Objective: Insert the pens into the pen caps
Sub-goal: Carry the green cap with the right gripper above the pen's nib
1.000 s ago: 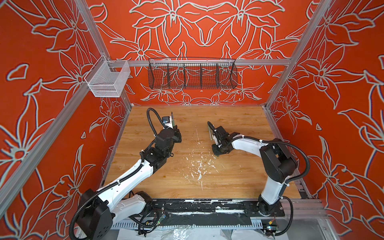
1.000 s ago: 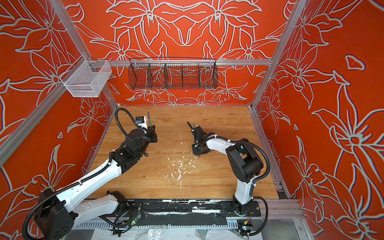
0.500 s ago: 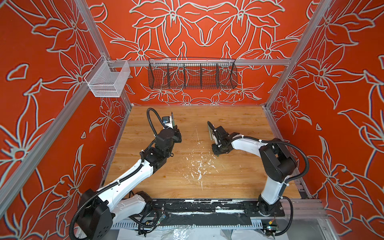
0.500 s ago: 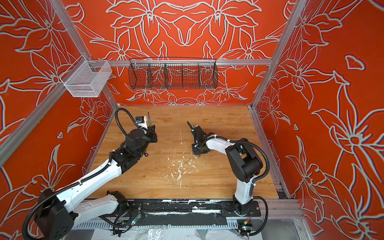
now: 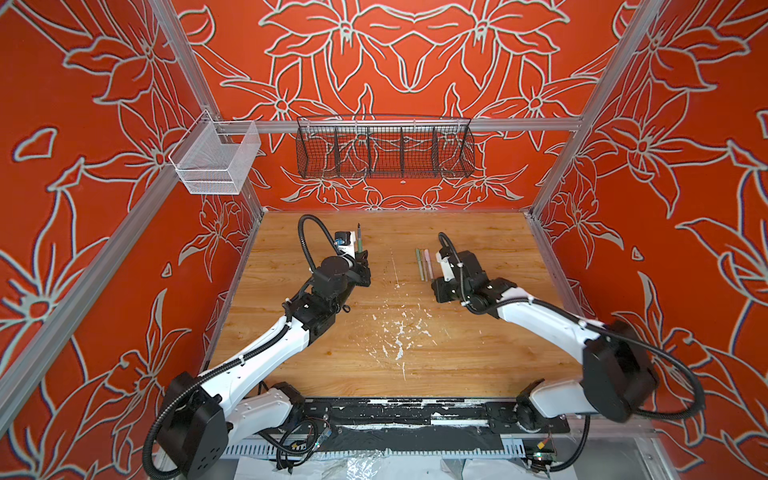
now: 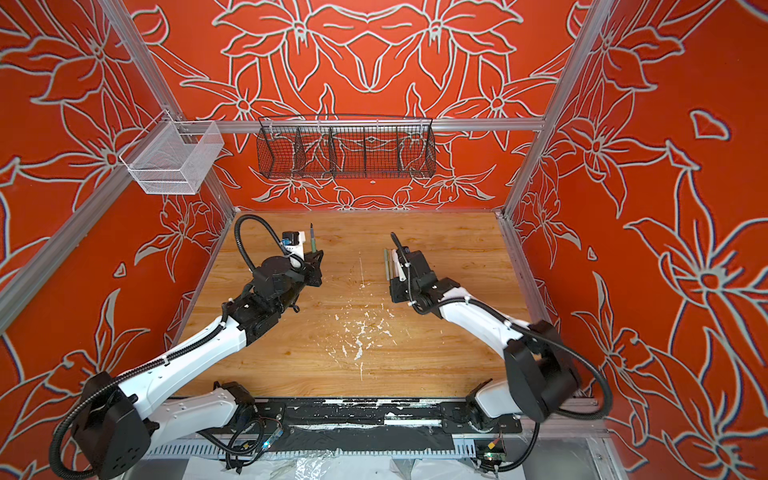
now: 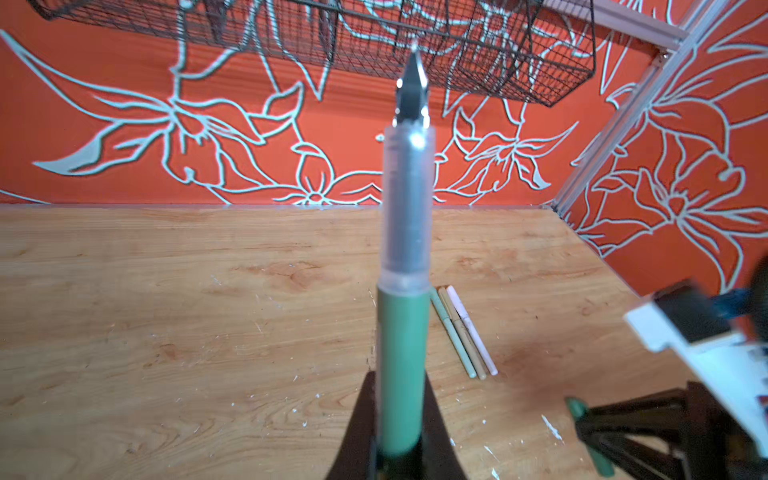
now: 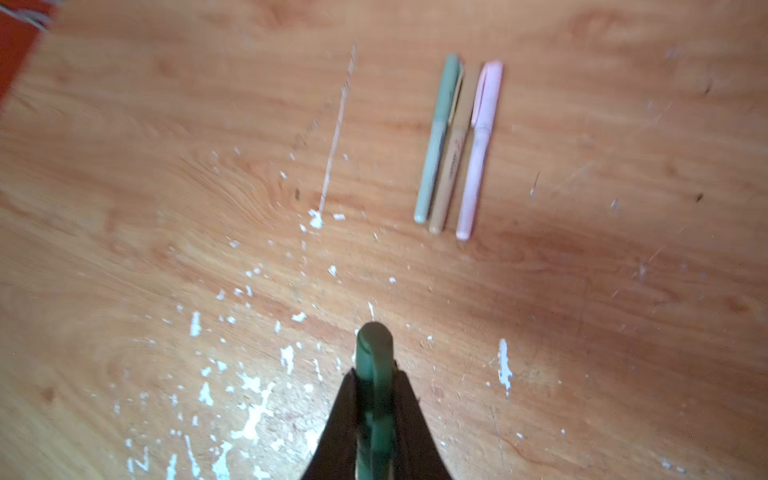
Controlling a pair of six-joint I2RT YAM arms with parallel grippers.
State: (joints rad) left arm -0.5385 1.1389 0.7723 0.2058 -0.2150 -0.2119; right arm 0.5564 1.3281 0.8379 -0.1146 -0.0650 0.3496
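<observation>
My left gripper (image 7: 401,440) is shut on the dark green pen (image 7: 405,353), which stands upright with its clear grip section and dark nib on top. Both top views show that pen (image 5: 359,241) (image 6: 311,240) at the back left, above the left gripper (image 5: 361,257). My right gripper (image 8: 376,415) is shut on the dark green pen cap (image 8: 374,353), held just above the table. The left wrist view shows this cap (image 7: 582,415) off to the side. Three capped pens lie side by side on the table: light green (image 8: 436,141), tan (image 8: 451,158) and pale pink (image 8: 478,153). In a top view they lie just beyond the right gripper (image 5: 436,291).
White paint flecks (image 5: 399,332) are scattered over the middle of the wooden table (image 5: 457,365). A black wire basket (image 5: 384,151) hangs on the back wall. A white mesh bin (image 5: 214,160) hangs at the left wall. Orange walls close in three sides.
My right arm has drawn back toward the right and front, its elbow swinging outward, with the gripper staying near the row of pens. The left arm and its pen have moved slightly to the right.
</observation>
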